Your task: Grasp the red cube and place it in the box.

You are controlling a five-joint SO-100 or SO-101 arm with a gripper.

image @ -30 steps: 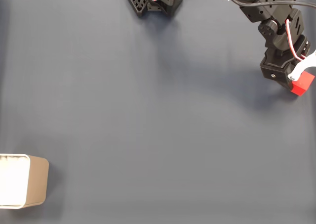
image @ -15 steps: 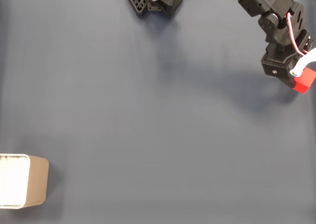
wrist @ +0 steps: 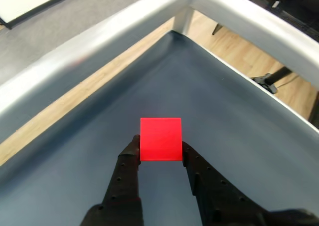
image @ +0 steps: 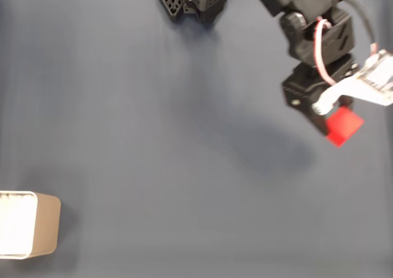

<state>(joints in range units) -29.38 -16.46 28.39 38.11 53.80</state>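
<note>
Cube [wrist: 160, 138] | likely light, rigid, matte | gripper [wrist: 159, 151] clamps opposite side faces | box [image: 37, 224] far off

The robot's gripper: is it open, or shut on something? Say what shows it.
Shut on the small bright red cube. In the wrist view both black fingers of the gripper press its opposite sides.
</note>
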